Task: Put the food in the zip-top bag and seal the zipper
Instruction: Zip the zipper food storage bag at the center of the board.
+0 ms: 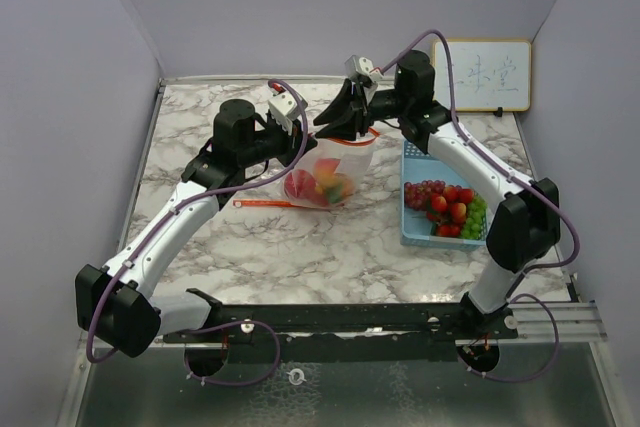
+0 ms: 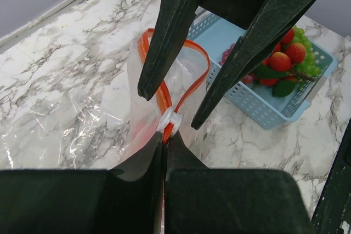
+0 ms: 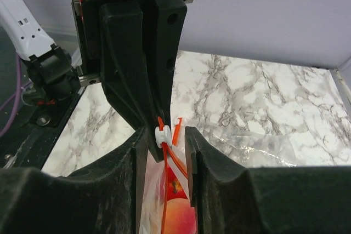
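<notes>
The clear zip-top bag point(image 1: 335, 172) with an orange zipper stands upright mid-table, with a peach and a tomato point(image 3: 178, 212) inside. My left gripper point(image 2: 164, 143) is shut on the bag's zipper edge, just behind the white slider point(image 2: 171, 120). My right gripper point(image 3: 164, 135) reaches in from the opposite side. Its jaws stand open on either side of the slider point(image 3: 163, 134), a gap still showing on the right. More food point(image 1: 445, 209), purple and green grapes and small red fruits, lies in the basket.
The light-blue mesh basket point(image 1: 415, 162) sits right of the bag. A thin red-orange item point(image 1: 265, 204) lies on the marble left of the bag. A small whiteboard point(image 1: 482, 74) leans on the back wall at the right.
</notes>
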